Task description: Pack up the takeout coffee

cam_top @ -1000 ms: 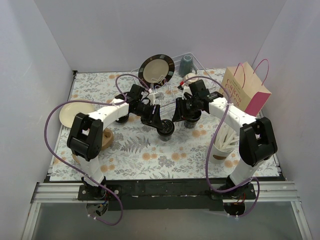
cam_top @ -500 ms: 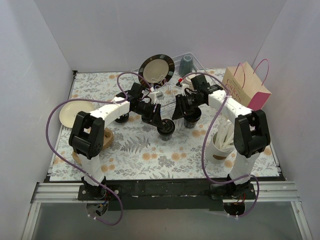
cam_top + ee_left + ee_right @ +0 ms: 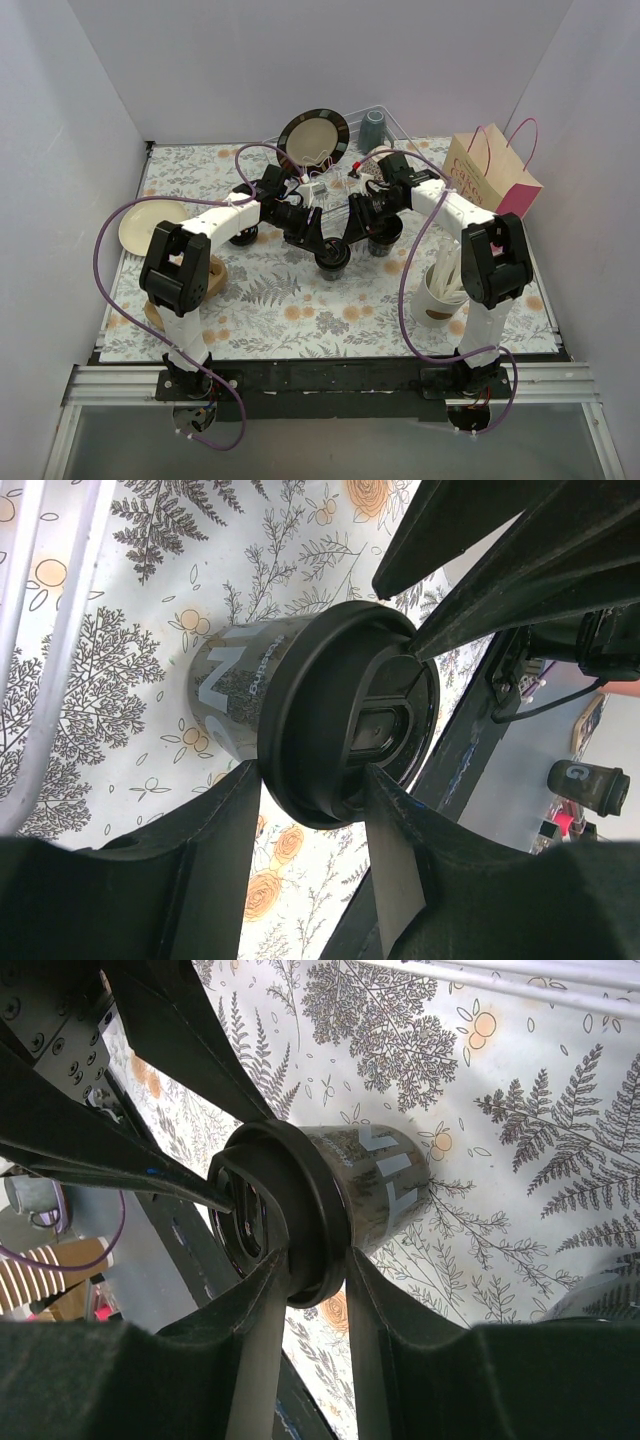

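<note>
A small black paper cup with a black lid (image 3: 334, 259) stands on the flowered mat near the middle. It fills the left wrist view (image 3: 340, 715) and the right wrist view (image 3: 320, 1205). My left gripper (image 3: 325, 246) (image 3: 310, 780) is shut on the lid's rim from one side. My right gripper (image 3: 351, 233) (image 3: 318, 1270) pinches the same rim from the opposite side. A second black cup (image 3: 384, 237) stands just right of it, under the right wrist, and shows as a dark edge in the right wrist view (image 3: 605, 1295).
A wire dish rack (image 3: 345, 175) at the back holds a dark-rimmed plate (image 3: 313, 138) and a grey-blue mug (image 3: 372, 128). A paper bag (image 3: 495, 180) stands at the right. A white cup of stirrers (image 3: 443, 285) is near the right arm, a cream plate (image 3: 150, 226) at the left.
The right arm's elbow has swung in toward the left and back. Both grippers have stayed at the lidded cup, which has not moved.
</note>
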You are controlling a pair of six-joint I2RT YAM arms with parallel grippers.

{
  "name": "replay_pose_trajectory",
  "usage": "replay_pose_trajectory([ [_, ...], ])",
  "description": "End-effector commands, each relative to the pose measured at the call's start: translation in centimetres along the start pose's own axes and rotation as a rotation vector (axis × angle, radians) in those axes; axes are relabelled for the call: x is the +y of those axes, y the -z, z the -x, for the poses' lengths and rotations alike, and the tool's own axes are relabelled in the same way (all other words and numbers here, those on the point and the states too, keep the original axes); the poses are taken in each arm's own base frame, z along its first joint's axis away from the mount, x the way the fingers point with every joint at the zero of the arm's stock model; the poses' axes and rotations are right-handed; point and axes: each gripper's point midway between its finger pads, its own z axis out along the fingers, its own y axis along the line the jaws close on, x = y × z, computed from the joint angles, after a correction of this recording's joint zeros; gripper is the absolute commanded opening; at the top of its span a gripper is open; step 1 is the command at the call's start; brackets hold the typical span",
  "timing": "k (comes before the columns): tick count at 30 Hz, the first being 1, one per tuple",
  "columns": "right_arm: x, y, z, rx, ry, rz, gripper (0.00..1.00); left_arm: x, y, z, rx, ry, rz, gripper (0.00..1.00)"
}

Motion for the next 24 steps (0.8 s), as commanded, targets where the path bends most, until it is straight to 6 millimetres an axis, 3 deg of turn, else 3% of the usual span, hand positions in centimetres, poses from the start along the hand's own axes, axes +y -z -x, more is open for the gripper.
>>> replay_pose_trajectory([
  [1,0.2,-0.1,0.9,-0.009,0.027,0.001,0.36,9.0,-1.7,-5.7,0.182,0.013,0.338,0.41],
  [11,0.2,1.0,3.1,-0.085,-0.031,-0.013,0.36,9.4,-1.8,-6.0,0.188,0.014,0.347,0.41],
  [24,-1.2,-0.1,1.6,-0.039,-0.050,-0.012,0.36,9.5,-2.0,-5.9,0.193,0.021,0.346,0.41],
])
